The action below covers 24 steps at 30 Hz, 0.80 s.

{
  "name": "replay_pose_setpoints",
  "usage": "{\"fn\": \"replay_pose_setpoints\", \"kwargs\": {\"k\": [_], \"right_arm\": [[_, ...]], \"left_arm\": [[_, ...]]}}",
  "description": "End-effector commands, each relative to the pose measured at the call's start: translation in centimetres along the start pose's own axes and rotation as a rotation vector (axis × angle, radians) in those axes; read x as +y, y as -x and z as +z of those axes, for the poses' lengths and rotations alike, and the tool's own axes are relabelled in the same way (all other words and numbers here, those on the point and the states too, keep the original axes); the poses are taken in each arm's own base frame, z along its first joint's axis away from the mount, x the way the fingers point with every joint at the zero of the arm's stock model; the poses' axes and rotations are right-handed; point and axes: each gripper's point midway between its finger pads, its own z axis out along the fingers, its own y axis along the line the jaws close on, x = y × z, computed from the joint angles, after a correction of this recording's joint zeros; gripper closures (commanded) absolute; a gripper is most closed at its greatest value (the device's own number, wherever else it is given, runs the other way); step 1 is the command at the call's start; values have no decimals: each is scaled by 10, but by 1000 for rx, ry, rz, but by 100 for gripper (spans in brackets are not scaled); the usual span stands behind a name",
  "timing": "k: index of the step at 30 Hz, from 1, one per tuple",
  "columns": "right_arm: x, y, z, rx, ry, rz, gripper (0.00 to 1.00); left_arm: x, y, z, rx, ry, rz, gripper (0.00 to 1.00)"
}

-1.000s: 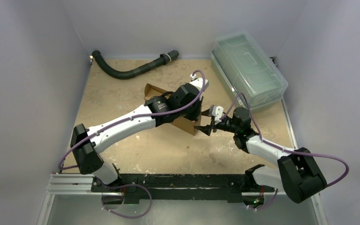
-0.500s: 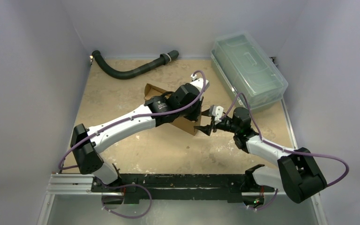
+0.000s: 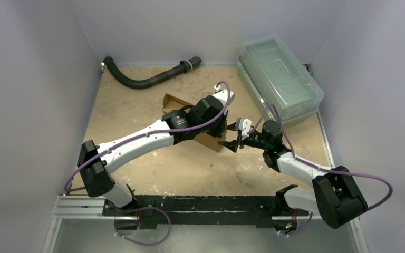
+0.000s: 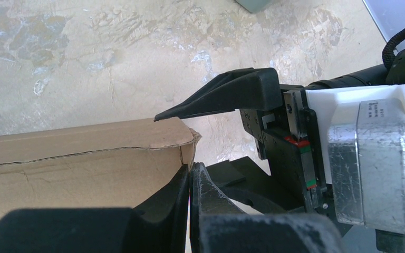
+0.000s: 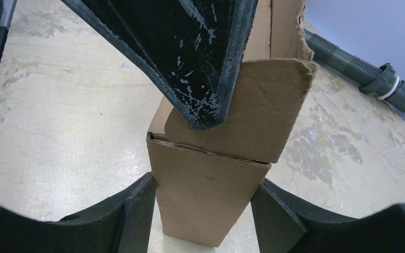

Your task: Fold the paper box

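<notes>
The brown paper box (image 3: 210,141) lies mid-table, mostly hidden under my left arm; one flap (image 3: 171,100) sticks out at its far left end. My left gripper (image 3: 221,129) is shut and empty, its tips (image 4: 191,174) pressing down at the box's right end (image 4: 84,163). In the right wrist view these black fingers (image 5: 190,52) push a folded flap (image 5: 253,116) down. My right gripper (image 3: 230,143) straddles the box's end wall (image 5: 205,200), a finger against each side. One right finger (image 4: 227,92) shows above the box corner in the left wrist view.
A clear greenish lidded bin (image 3: 279,79) stands at the back right. A dark corrugated hose (image 3: 147,79) lies along the back edge and also shows in the right wrist view (image 5: 358,68). Grey walls close in the table on three sides.
My left arm's wrist and forearm have shifted very slightly. The box and the right gripper have stayed where they were.
</notes>
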Motion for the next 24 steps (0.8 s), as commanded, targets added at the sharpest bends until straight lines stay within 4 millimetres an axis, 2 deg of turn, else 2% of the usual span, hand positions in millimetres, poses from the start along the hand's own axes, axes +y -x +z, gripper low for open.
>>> {"fn": "replay_pose_setpoints", "kwargs": {"k": [1, 6, 15, 24], "right_arm": [[5, 6, 4, -13, 45, -21, 46], [5, 6, 4, -13, 44, -20, 45], [5, 5, 4, -11, 46, -18, 45], [5, 4, 5, -9, 48, -15, 45]], "left_arm": [[9, -4, -3, 6, 16, 18, 100], [10, -5, -4, 13, 19, 30, 100], [13, -23, 2, 42, 10, 23, 100], [12, -26, 0, 43, -6, 41, 100]]}}
